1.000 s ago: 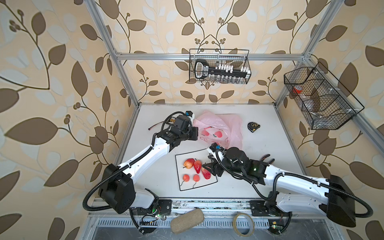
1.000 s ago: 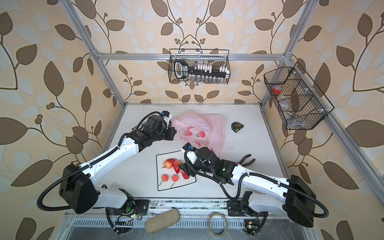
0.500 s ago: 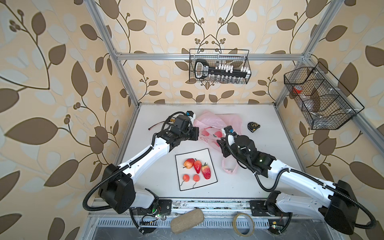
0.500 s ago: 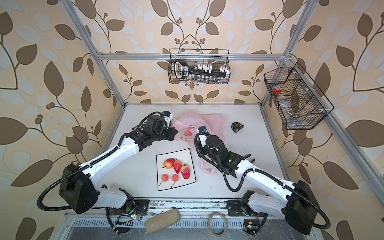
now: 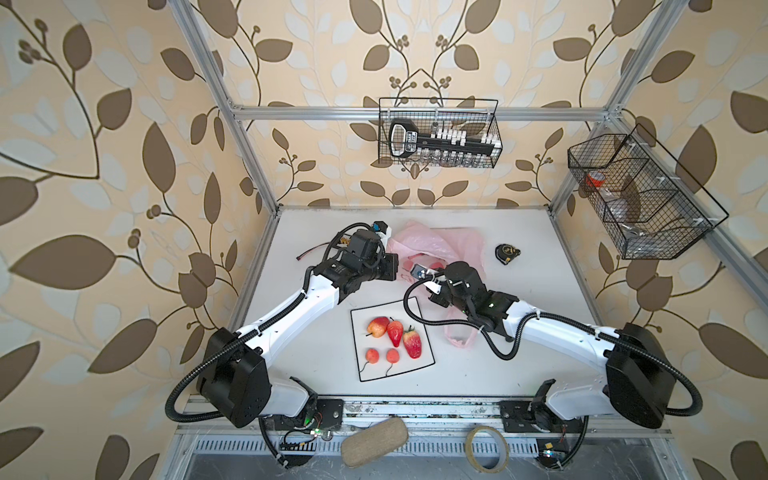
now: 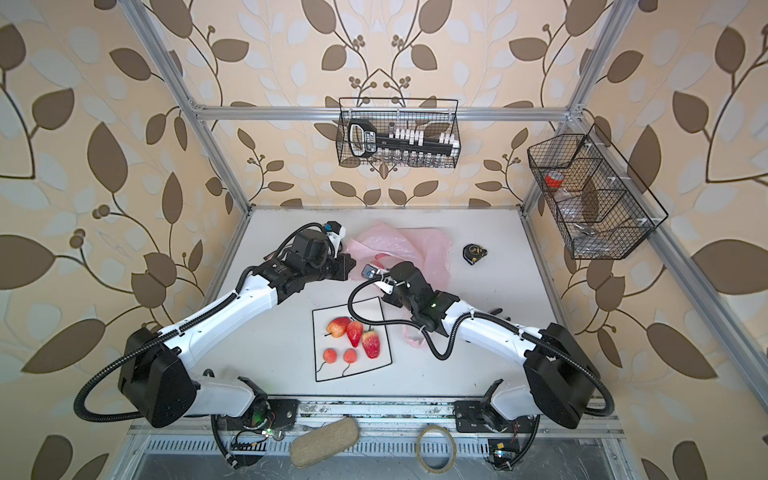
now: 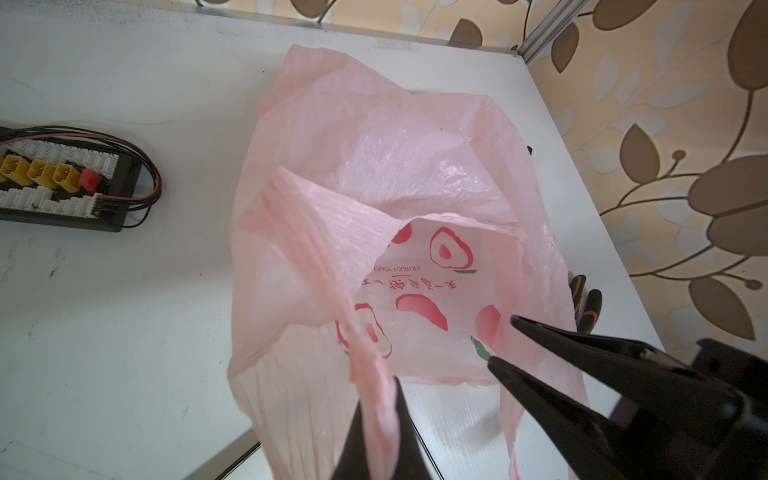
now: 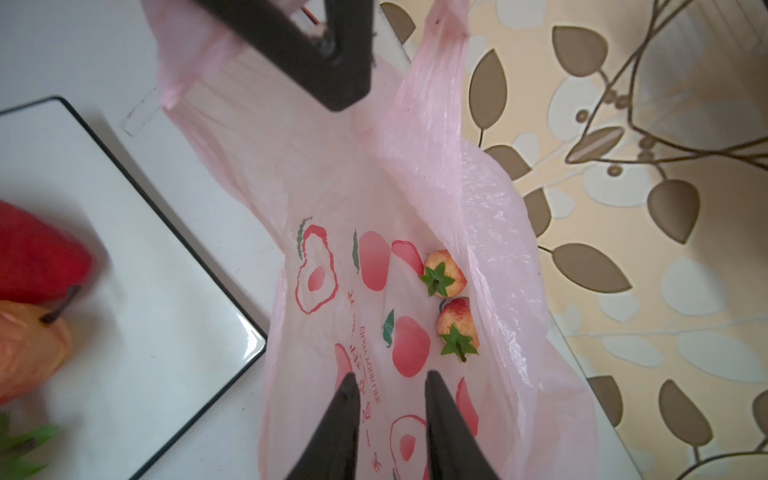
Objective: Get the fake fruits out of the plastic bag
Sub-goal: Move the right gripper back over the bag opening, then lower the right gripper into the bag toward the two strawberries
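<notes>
Your left gripper (image 7: 380,399) is clamped on a handle of the plastic bag (image 7: 374,166), holding the mouth open. Your right gripper (image 8: 390,380), jaws apart and empty, is at the mouth. Two fake fruits (image 8: 444,272) lie just ahead, offset to its far side, caps toward it.

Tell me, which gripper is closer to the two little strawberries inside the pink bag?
Right. The right gripper hovers open at the mouth of the bag, just short of the strawberries. The left gripper is farther off, pinching the bag's handle at the opening's edge.

Open pink plastic bag (image 5: 440,245), two strawberries (image 8: 444,272) inside, five fruits (image 5: 395,332) outside
</notes>
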Robot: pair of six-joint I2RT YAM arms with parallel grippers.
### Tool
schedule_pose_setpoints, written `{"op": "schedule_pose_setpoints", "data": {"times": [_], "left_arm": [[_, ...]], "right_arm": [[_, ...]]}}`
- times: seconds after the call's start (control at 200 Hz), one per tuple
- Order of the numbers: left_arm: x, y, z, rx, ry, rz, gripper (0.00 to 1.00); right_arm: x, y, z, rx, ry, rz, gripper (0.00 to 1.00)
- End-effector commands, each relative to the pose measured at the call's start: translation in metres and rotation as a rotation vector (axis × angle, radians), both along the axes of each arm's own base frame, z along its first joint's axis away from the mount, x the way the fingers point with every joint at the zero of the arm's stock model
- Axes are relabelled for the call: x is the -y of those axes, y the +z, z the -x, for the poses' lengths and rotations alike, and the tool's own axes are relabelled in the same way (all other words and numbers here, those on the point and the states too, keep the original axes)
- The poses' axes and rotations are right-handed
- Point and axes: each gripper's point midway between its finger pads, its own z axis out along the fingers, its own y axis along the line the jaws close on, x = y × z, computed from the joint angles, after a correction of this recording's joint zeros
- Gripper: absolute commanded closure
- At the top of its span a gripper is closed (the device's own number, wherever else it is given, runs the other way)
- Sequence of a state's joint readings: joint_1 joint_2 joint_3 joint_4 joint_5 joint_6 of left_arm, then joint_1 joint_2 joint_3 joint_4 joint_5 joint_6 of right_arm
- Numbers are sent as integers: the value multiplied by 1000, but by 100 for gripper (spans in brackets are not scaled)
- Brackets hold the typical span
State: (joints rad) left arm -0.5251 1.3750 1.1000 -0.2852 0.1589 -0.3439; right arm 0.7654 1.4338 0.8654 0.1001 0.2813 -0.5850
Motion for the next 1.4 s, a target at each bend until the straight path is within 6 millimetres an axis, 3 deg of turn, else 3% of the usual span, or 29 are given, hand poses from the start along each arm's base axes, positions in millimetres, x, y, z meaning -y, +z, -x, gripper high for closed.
{"op": "schedule_pose_setpoints", "data": {"times": [0.0,0.205,0.285,0.655,0.91,1.16,1.395], "left_arm": [[7,27,4,81,-46,49,100],[7,32,7,104,-65,51,100],[7,34,9,112,-74,43,100],[15,43,16,180,-183,26,100],[19,49,17,208,-222,28,100],[36,67,31,225,-334,112,100],[38,73,22,221,-307,120,100]], "right_arm": [[-2,-17,-17,52,44,112,73],[12,-46,-53,64,-44,209,75],[28,-55,-68,48,-103,242,75],[41,-100,-72,-165,-112,222,69],[71,-98,-88,-272,-298,106,62],[93,-98,-87,-355,-473,78,52],[78,-90,-81,-219,-381,234,51]]}}
